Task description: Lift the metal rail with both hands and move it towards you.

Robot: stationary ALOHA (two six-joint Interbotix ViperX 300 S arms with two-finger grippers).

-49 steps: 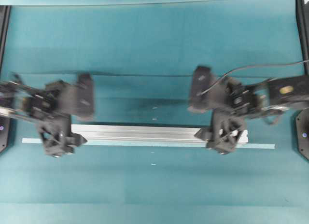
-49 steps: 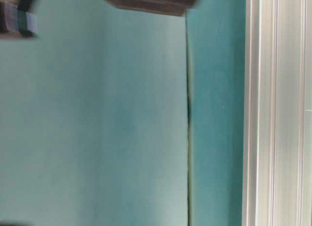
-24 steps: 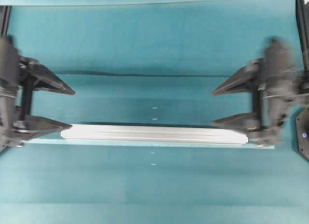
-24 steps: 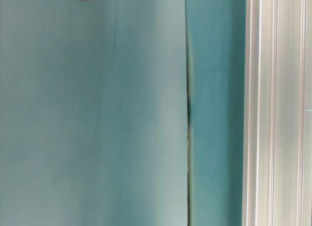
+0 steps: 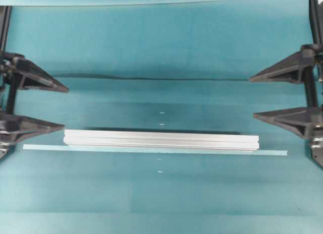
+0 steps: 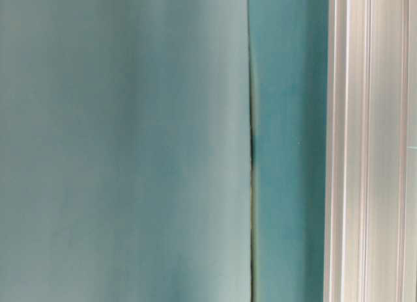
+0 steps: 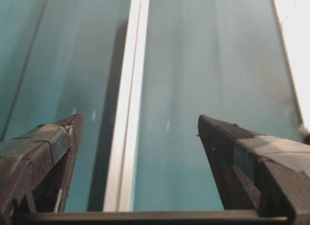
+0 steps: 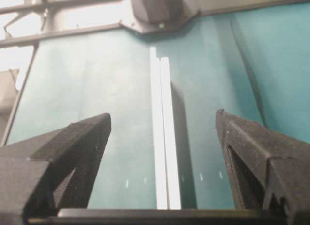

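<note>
The metal rail (image 5: 161, 140) lies flat on the teal table, running left to right across the middle. It also shows at the right edge of the table-level view (image 6: 371, 146), in the left wrist view (image 7: 127, 118) and in the right wrist view (image 8: 164, 137). My left gripper (image 5: 64, 108) is open and empty at the table's left edge, apart from the rail's left end. My right gripper (image 5: 252, 96) is open and empty at the right edge, apart from the rail's right end. In both wrist views the wide-spread fingers (image 7: 53, 152) (image 8: 252, 152) frame the rail lengthwise.
A thin pale tape strip (image 5: 272, 153) lies along the rail's near side, sticking out past both ends. A dark seam (image 5: 151, 77) in the table cover runs across behind the rail. Small white marks (image 5: 160, 171) dot the middle. Black frame posts (image 5: 4, 22) stand at the far corners.
Both grippers let go of the rail, opened wide and drew back outward to the table's left and right edges. The rail stays where it lay.
</note>
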